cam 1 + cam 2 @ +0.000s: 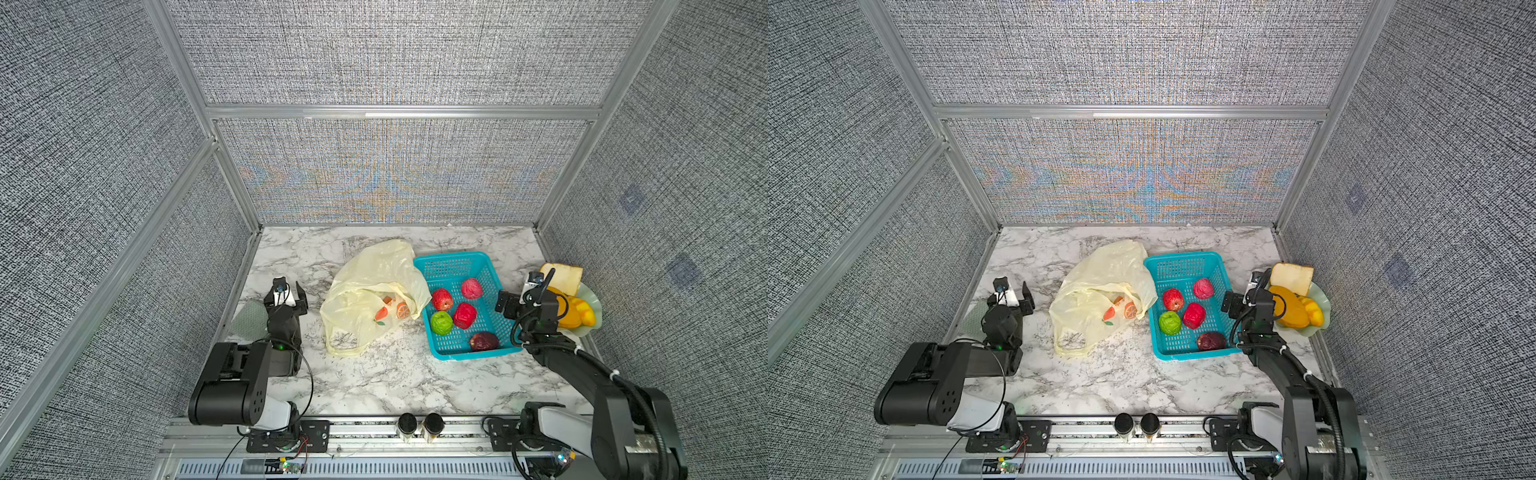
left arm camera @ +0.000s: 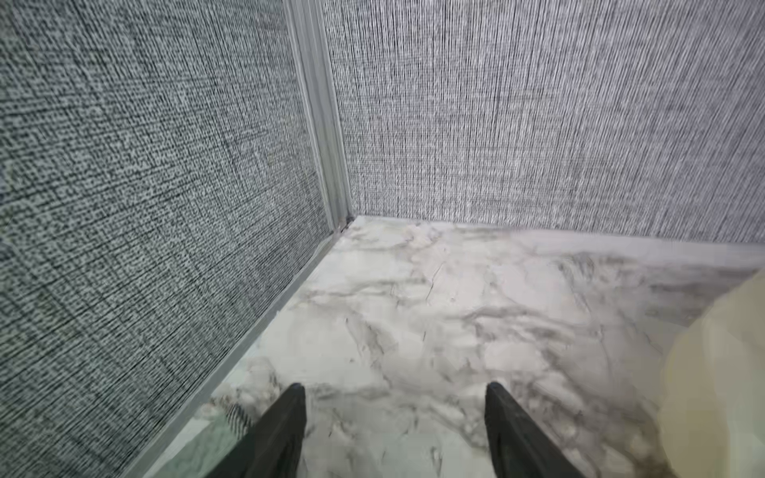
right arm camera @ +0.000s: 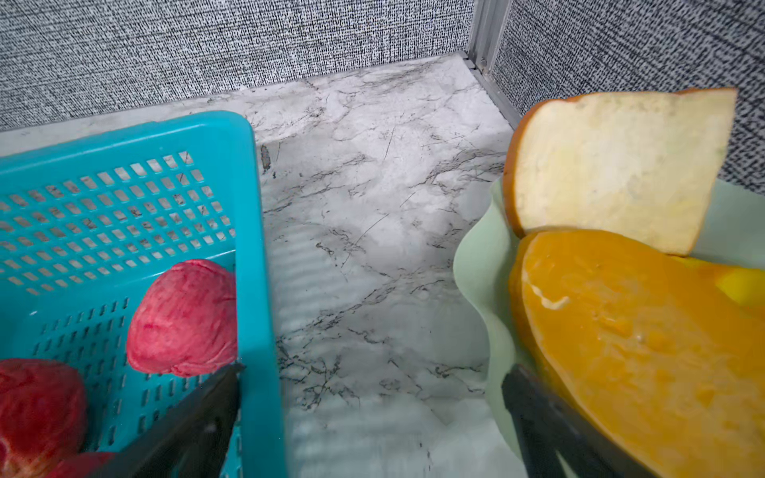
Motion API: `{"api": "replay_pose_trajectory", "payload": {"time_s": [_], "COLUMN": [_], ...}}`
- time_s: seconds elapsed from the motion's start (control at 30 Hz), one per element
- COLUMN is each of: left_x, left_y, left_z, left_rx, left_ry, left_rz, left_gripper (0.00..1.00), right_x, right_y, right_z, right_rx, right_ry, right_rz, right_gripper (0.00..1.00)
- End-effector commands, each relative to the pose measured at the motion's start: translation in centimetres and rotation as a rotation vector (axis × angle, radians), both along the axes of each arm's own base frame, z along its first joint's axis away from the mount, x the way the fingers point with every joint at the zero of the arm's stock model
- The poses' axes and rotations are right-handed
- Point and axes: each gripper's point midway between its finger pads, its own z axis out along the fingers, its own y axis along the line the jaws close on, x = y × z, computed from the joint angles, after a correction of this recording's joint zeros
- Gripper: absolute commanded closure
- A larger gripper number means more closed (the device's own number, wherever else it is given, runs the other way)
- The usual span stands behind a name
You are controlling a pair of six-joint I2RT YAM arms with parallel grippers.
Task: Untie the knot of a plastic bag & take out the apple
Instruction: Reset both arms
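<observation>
The pale yellow plastic bag [image 1: 374,274] [image 1: 1100,270] lies slack and flat on the marble table, its mouth and a handle loop [image 1: 345,349] toward the front. No knot shows on it. Several apple-like fruits lie in the turquoise basket [image 1: 453,258] [image 3: 252,207]: red [image 1: 442,299], pink [image 1: 471,289] [image 3: 182,318], green [image 1: 441,322] and dark [image 1: 484,341]. My left gripper [image 1: 287,293] [image 2: 394,387] is open and holds nothing, left of the bag, whose edge [image 2: 720,372] shows blurred. My right gripper [image 1: 521,297] [image 3: 372,370] is open between basket and plate.
A pale green plate [image 1: 596,307] [image 3: 476,256] at the right wall holds a bread slice [image 3: 621,165] and orange fruit pieces [image 3: 641,351]. A green mat [image 1: 249,322] lies by the left wall. Grey fabric walls close in three sides. Two black-capped cylinders [image 1: 419,424] stand at the front rail.
</observation>
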Motion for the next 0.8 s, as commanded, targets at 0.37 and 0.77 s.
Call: {"api": "replay_pose_trajectory", "payload": {"time_s": [0.37,0.77], "left_x": [-0.9,-1.0], "left_y": [-1.1,-1.1], "left_z": [-1.3,-1.3], "left_rx": [0.020,0.020], "left_ry": [-0.009,-0.010], "left_rz": [-0.075,-0.073], "left_gripper": [0.01,0.01], "right_x": [2.2,3.1], "right_y": [0.1,0.5], "right_z": [-1.3,-1.7], "right_rx": [-0.014,-0.067], "right_ry": [-0.220,-0.171], "right_rz": [0.077,0.071], "right_gripper": [0.01,0.01]}}
